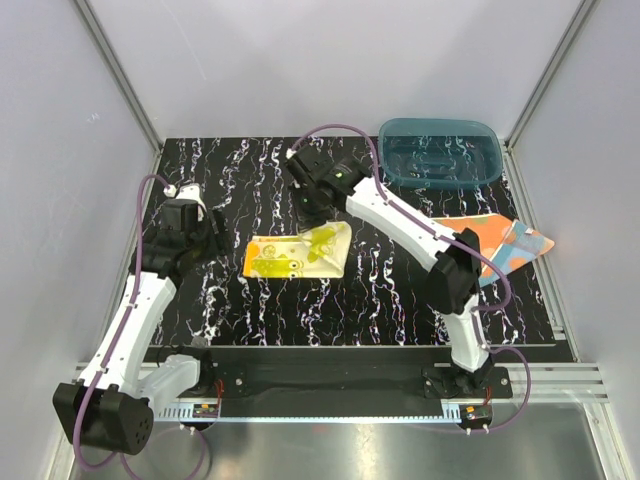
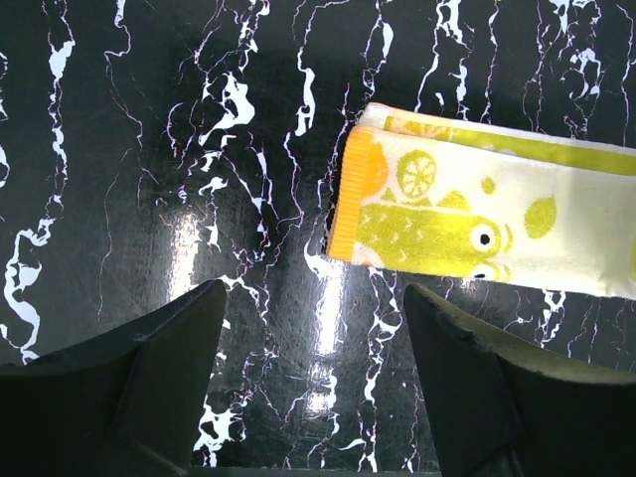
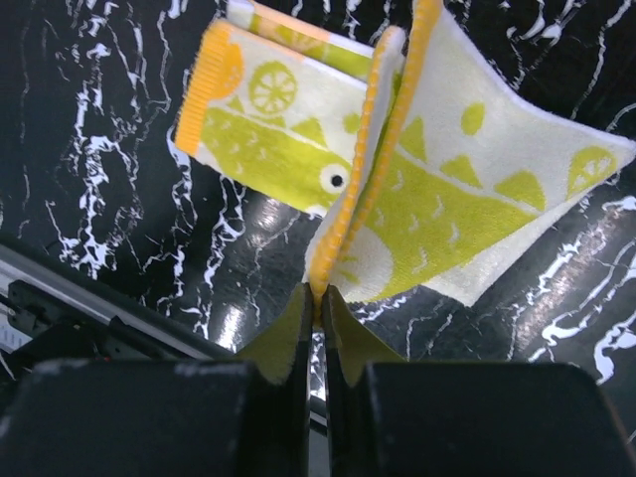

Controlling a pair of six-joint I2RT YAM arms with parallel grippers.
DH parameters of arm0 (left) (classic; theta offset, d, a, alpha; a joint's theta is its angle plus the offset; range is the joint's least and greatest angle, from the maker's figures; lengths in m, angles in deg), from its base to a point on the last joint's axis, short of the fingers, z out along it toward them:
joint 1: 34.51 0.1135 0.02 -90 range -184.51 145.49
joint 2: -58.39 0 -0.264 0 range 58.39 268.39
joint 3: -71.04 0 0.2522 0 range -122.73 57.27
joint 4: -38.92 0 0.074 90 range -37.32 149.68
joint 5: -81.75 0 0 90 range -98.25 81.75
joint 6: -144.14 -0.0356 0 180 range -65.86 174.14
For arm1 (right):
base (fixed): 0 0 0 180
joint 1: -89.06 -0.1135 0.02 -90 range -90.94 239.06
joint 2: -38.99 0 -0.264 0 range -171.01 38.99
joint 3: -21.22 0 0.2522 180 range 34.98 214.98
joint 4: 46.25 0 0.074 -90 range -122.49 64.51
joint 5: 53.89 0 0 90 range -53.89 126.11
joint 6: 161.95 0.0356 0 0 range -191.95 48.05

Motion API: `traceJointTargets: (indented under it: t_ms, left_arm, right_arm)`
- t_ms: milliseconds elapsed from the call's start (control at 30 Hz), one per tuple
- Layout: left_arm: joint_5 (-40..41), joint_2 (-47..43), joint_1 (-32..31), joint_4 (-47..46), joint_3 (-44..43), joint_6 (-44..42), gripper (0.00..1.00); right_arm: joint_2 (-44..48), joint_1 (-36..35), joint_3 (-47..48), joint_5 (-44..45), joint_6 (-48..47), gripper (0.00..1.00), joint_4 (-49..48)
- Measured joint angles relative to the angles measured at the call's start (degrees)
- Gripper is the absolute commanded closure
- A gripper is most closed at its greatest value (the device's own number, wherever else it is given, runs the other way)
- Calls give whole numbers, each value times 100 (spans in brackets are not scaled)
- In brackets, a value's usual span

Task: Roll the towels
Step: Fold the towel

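Observation:
The yellow towel (image 1: 290, 255), printed with green lemons and a crocodile, lies folded on the black marbled table (image 1: 330, 310) at the centre. My right gripper (image 1: 318, 215) is shut on its orange-trimmed edge and holds that end lifted off the table; the right wrist view shows the pinched edge (image 3: 343, 229) between the jaws (image 3: 320, 293). My left gripper (image 1: 205, 228) is open and empty just left of the towel; in the left wrist view (image 2: 313, 293) the towel's end (image 2: 467, 224) lies ahead to the right. The orange dotted towel (image 1: 500, 245) lies flat at the right, partly under the right arm.
A teal translucent tub (image 1: 440, 150) stands at the back right corner. The right arm (image 1: 430, 245) stretches across the table's right half. Metal frame posts and pale walls close in the table's sides and back.

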Motion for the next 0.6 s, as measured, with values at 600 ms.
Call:
traceJointTargets:
  t_ms: [600]
  left_arm:
    - [2,2,0,2,0,0,22]
  right_arm:
    - [-1165,-341,1198,-367,221,100,68]
